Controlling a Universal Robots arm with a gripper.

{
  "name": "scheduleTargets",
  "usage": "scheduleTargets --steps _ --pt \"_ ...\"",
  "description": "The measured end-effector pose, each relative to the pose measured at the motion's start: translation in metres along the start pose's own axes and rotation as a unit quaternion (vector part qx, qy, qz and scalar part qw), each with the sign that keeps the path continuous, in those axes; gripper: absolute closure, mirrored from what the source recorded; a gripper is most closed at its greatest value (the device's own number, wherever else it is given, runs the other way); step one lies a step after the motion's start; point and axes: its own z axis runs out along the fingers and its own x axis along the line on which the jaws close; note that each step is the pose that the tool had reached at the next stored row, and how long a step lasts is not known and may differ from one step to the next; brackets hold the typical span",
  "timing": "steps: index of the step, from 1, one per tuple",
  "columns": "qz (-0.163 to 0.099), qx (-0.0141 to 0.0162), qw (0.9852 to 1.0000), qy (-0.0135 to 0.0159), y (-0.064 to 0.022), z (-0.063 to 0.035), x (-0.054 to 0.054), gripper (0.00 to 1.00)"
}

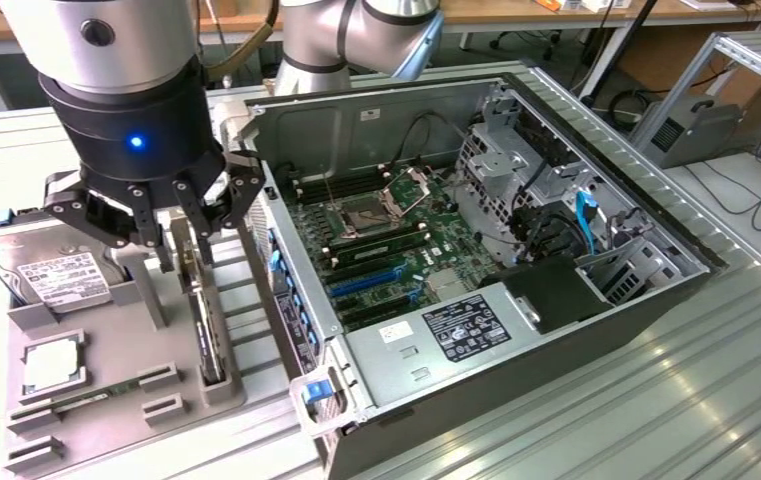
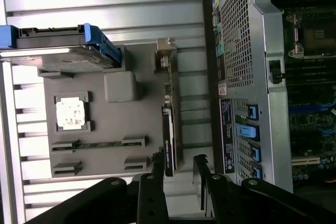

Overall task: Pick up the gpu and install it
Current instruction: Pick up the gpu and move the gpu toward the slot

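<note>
Around gpu [image 1: 209,340]: bare tray [image 1: 113,340] on one face, case [image 1: 407,390] wall close on the other.
Over case: lid off, my way down is free.

— How does the arm [image 1: 353,35] stand?
— Bent over, wrist [image 1: 107,40] pointing straight down, a blue light [image 1: 136,141] lit below it.
— And the gripper [image 1: 183,245]?
— Hanging low, its black fingers [image 2: 157,182] held apart, a clear gap between them.

I see a black gpu [image 1: 207,340] with silvery edge, grey tray [image 1: 120,345], silver hard drive [image 1: 60,275] with white label and blue rails, green motherboard [image 1: 420,255].
</note>
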Motion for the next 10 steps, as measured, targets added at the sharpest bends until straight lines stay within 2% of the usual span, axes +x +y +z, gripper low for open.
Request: scheduleTargets --steps 7,10 --pt "0.0 0.0 1.0 0.0 -0.0002 0.0153 0.0 0.64" --pt "0.0 0.0001 1.0 0.0001 -0.0003 0.0164 0.0 0.64"
